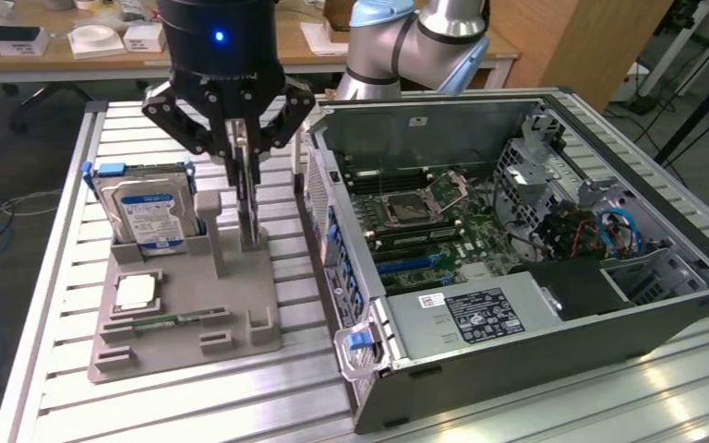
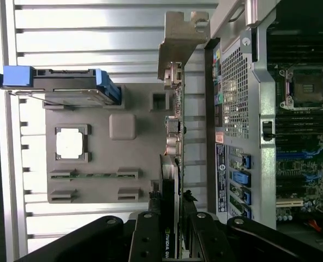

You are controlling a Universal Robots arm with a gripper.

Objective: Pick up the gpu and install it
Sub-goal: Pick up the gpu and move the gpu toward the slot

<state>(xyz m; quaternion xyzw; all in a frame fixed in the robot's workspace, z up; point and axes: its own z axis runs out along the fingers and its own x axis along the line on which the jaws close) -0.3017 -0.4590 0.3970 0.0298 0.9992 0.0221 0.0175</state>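
Pincer (image 2: 171,221) clamped on the gpu's (image 2: 174,158) upper edge. Card is upright on edge over gray holder tray (image 1: 182,346), just beside hard drive (image 1: 148,214). Open computer case (image 1: 515,351) nearby, all on slatted counter (image 1: 145,406).

Legible txt on gpu (image 2: 172,144): NVIDIA

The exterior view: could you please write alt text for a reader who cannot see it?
A robot arm's jaws grip the gpu, a thin card held upright above a grey holder. A hard drive stands at the exterior view's left, an open computer case at its right.
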